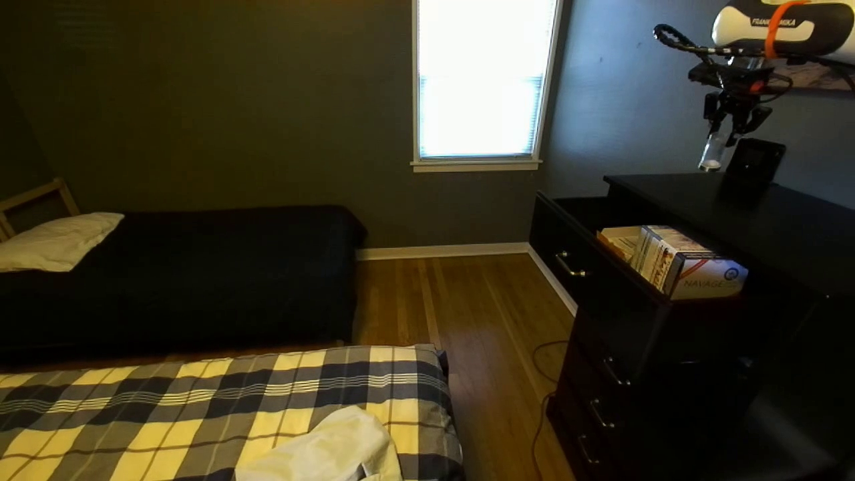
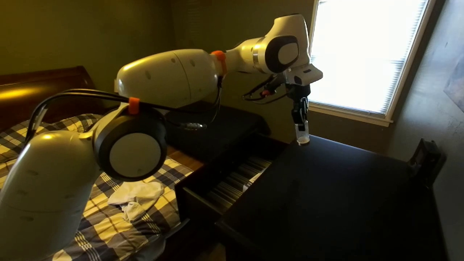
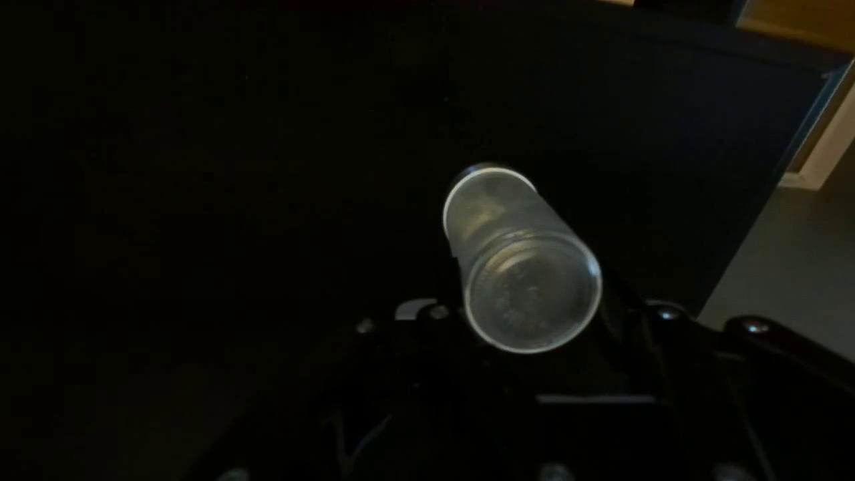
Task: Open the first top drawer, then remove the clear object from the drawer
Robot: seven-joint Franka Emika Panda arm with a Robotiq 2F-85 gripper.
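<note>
Your tool (image 2: 302, 125) is clamped near the top of the clear tube (image 2: 303, 137), above the dresser (image 2: 348, 195) and outside the open drawer (image 1: 614, 294), likely so the tube's base can land first.

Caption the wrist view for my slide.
The gripper holds a clear cylindrical container above the dark dresser top, a grey wall showing at right.

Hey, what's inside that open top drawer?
The open top drawer holds a NAVAGE box and a tight row of thin items. What lies beneath them, or inside the box, is hidden.
</note>
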